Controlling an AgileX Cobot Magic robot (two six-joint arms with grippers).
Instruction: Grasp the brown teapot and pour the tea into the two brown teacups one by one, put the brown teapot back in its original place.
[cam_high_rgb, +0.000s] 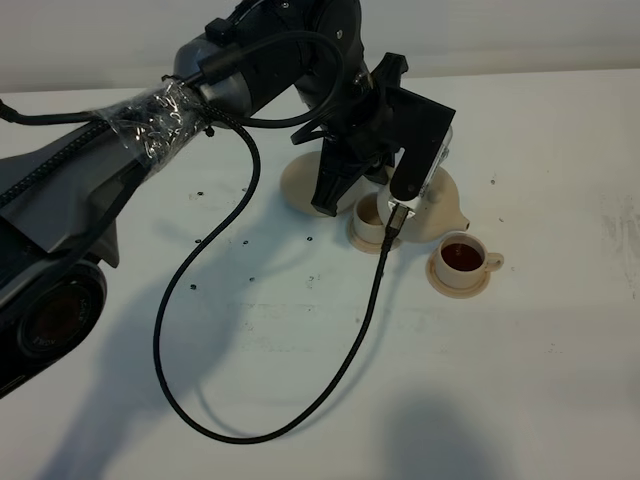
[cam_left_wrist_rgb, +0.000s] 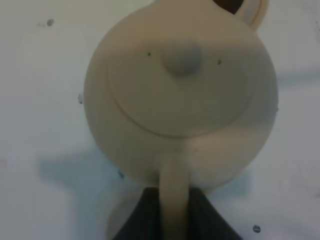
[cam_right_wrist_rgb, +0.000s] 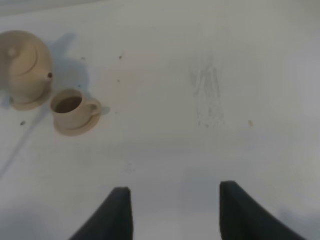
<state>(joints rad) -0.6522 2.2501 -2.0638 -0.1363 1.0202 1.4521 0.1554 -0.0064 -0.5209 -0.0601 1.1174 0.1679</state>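
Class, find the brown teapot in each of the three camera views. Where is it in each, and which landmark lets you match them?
Exterior high: the brown teapot is right of centre, half hidden behind the arm.
Left wrist: it fills the frame.
Right wrist: small and far off, near the picture's edge.
Shared landmark: the tea-filled teacup beside it; only a sliver shows in the left wrist view.

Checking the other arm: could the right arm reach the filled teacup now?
Likely yes: the right gripper, jaws open, faces bare table up to the filled teacup; the brown teapot held by the left gripper hangs close by.
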